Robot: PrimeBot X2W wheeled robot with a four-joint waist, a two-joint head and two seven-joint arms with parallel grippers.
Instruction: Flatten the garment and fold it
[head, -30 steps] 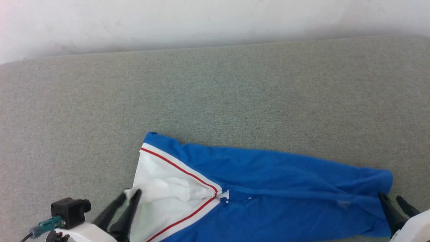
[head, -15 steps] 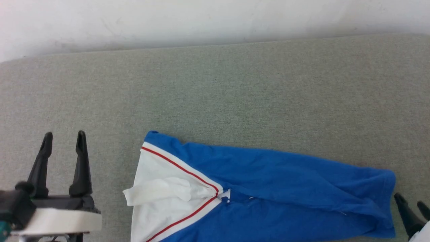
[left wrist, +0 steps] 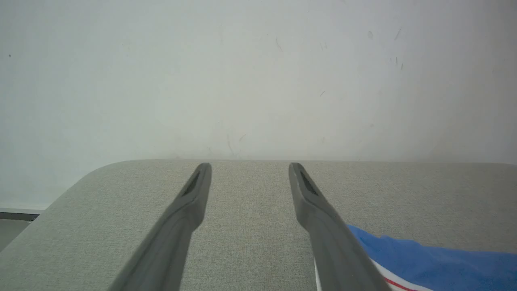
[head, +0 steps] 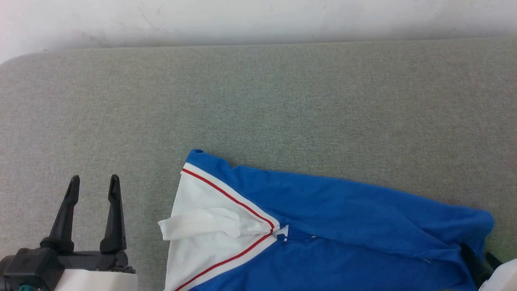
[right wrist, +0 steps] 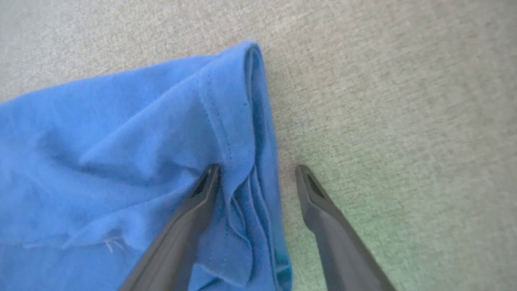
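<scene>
The left gripper (head: 93, 180) is held with its fingers spread and empty, near the white sleeve (head: 194, 248). The right gripper (right wrist: 257, 169) is likewise parted, its fingers straddling the bunched blue hem (right wrist: 250, 121) without clamping it. The garment (head: 343, 226) is laid lengthwise along the near edge of the grey padded table (head: 258, 101). Before the next fold, the sleeve's rumpled flap (head: 202, 222) is best smoothed flat. Whether the hem layers are aligned cannot quite be judged.
</scene>
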